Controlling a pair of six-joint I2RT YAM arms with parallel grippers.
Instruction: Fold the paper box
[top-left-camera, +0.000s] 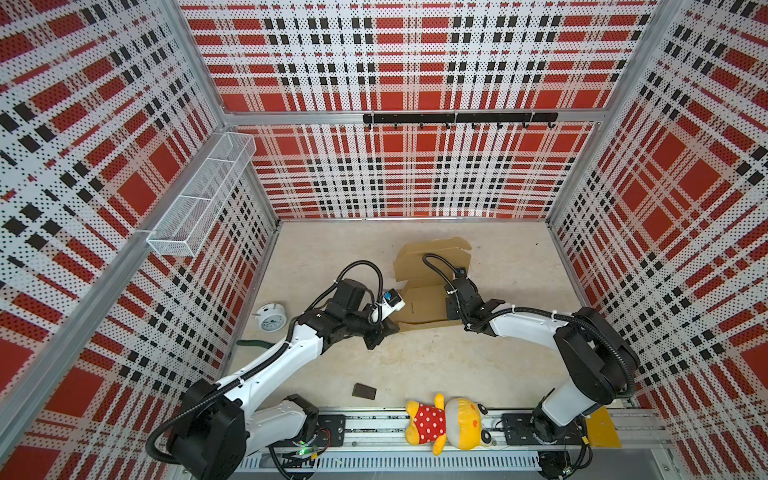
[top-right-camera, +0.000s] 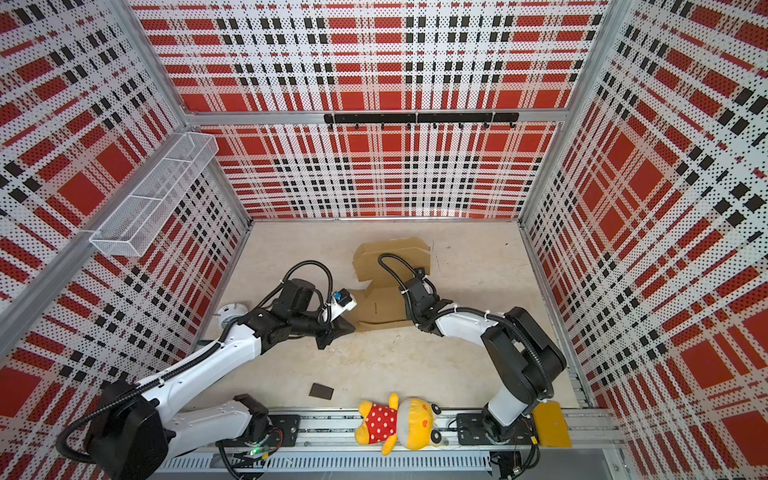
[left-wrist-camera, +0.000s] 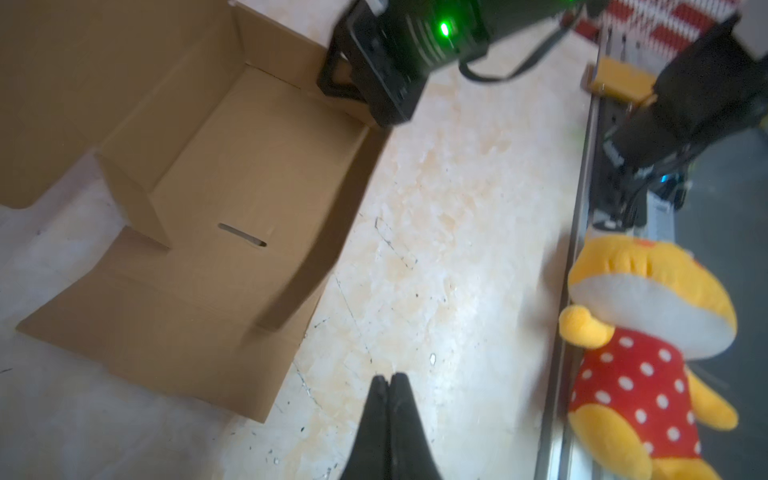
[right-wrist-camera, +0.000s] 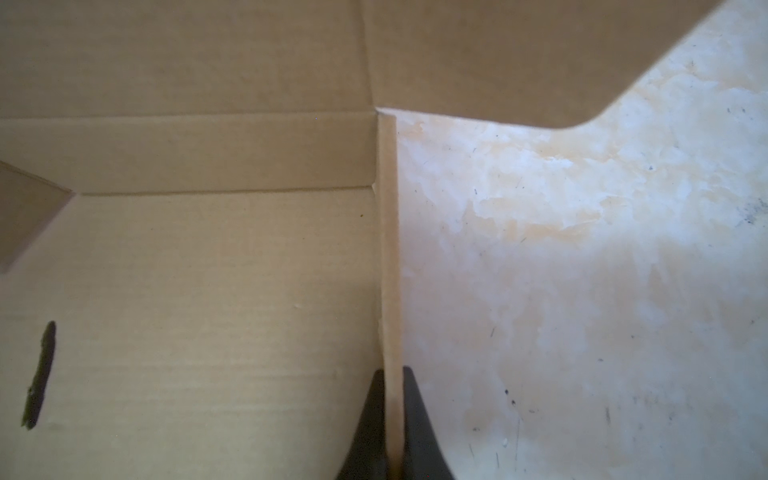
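Step in hand: raising the box (top-left-camera: 428, 303) side wall (right-wrist-camera: 388, 249), mid-frame.
Right gripper (right-wrist-camera: 392, 384) pinches that wall; left gripper (left-wrist-camera: 389, 380), clenched empty, should probably fold the flat flap (left-wrist-camera: 166, 332) next.

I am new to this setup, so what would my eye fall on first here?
The red plaid walls dominate all around. Mid-table lies the half-folded brown paper box, the right tool pinching its upright side wall. A yellow plush toy lies on the front rail.
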